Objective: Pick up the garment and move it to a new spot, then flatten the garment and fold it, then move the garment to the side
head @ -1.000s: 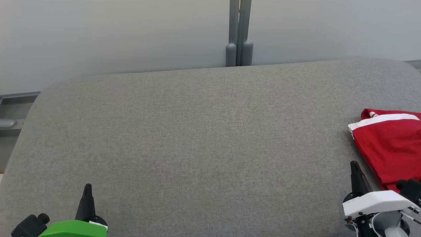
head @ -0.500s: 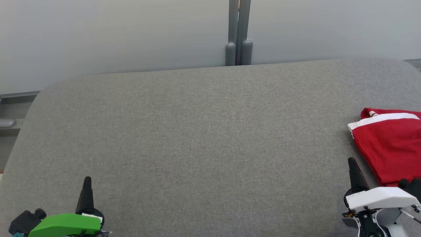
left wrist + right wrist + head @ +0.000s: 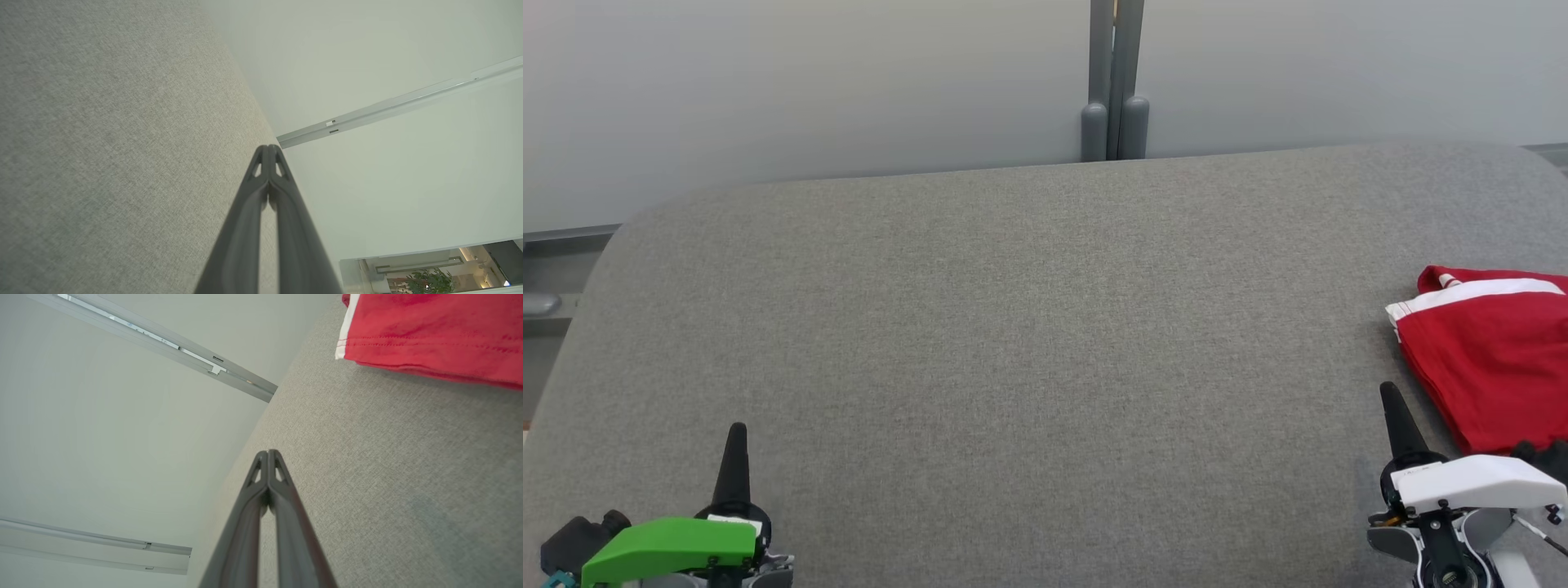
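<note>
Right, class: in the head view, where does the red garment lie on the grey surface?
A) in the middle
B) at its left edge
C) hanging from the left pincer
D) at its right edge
D: the red garment lies folded at the right edge of the grey surface, near the shut right pincer.

Grey fabric bench (image 3: 1013,327) spreads wide across the head view, its far corners rounded, its weave flat and even. Behind it stands a pale wall (image 3: 809,82), plain and smooth. At the back, near the middle, a grey upright post (image 3: 1116,49) runs down that wall, with two round-topped stubs (image 3: 1094,135) at its foot, right by the bench's far edge. Off to the left, a grey ledge (image 3: 564,237) runs along the wall's base. In the left wrist view a silvery strip (image 3: 400,104) cuts across the wall, and low in the corner there's a leafy plant (image 3: 425,281) in a lit room. In the right wrist view, an upper rail (image 3: 163,347) and a lower rail (image 3: 94,543) cross the wall.
</note>
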Controlling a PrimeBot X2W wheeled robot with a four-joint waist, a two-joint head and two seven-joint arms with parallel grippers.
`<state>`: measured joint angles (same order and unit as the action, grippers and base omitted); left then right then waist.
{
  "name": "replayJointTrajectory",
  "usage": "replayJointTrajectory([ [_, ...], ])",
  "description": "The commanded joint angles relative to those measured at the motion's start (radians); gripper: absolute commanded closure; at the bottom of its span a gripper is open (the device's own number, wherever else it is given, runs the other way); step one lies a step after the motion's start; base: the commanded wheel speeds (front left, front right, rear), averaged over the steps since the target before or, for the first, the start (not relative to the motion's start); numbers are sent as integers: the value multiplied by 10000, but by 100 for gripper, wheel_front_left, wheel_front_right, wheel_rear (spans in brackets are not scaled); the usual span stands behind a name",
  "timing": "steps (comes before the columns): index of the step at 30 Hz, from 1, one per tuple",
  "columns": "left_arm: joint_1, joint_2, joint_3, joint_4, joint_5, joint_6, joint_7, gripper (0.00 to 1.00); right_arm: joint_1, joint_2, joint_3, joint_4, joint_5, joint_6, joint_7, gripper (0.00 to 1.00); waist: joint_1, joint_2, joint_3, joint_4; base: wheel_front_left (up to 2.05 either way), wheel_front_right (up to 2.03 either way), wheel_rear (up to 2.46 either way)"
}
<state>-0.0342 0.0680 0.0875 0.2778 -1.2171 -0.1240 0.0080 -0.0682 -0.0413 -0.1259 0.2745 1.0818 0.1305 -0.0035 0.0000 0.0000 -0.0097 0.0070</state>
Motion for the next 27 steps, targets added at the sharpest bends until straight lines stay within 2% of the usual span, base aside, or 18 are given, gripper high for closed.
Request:
replayJointTrajectory([
  [1,-292,-17,50,-108,-322,-66,74,100,-231,-64,9,-114,349,8,77,100,0,0,4,-2,0,0,0],
  [27,-631,-96,247,-200,-2303,-89,666,100,-412,-93,123,-174,3086,6,664,100,0,0,65,-35,0,0,0],
])
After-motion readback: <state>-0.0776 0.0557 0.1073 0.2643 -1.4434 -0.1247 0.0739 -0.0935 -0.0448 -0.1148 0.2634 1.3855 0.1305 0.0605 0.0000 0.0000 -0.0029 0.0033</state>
